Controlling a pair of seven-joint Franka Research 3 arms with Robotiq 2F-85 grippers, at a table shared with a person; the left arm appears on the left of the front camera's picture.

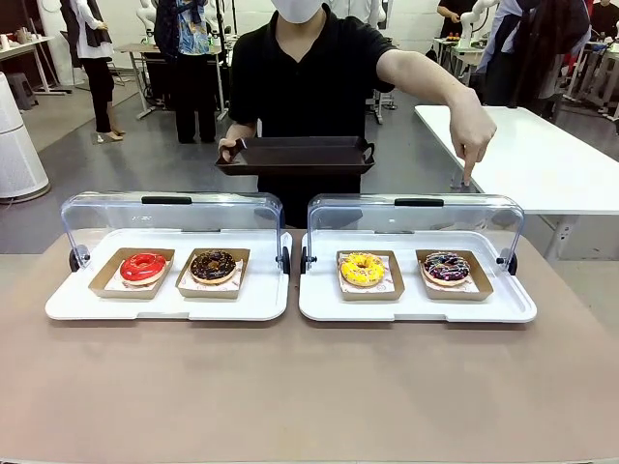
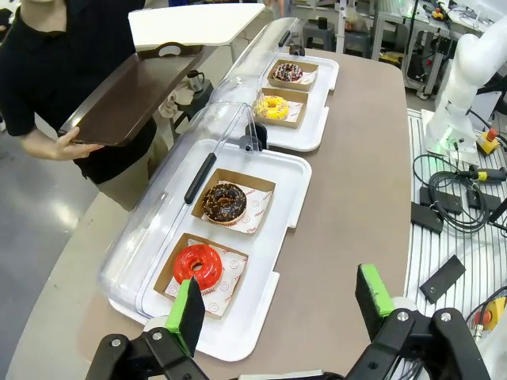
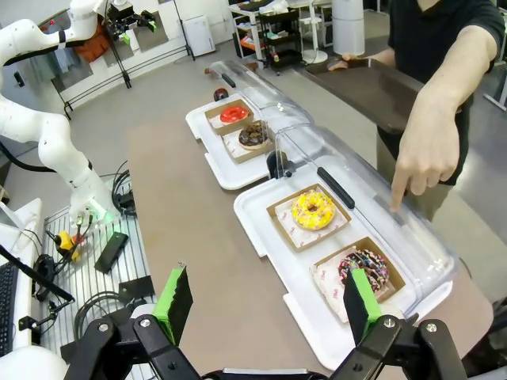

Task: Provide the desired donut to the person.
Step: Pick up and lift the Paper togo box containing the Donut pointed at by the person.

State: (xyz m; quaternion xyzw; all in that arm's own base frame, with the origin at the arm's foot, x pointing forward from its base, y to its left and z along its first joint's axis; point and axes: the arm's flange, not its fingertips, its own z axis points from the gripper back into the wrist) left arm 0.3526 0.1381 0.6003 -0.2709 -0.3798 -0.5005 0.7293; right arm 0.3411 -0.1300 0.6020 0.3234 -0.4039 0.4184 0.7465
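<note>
At outer end of rt tray point(image 1: 416, 311): sprinkled donut point(image 1: 446, 268) in card box, just below person's pointing hand point(image 1: 474, 135); prob. the one wanted. Lid point(image 1: 416, 217) swung back, so approach from front. L gripper point(image 2: 281, 305) & R gripper point(image 3: 265, 305): both spread, empty. Rec.: use R arm, pinch box rim not icing, lift level, deliver to brown tray point(image 1: 295, 155).
</note>
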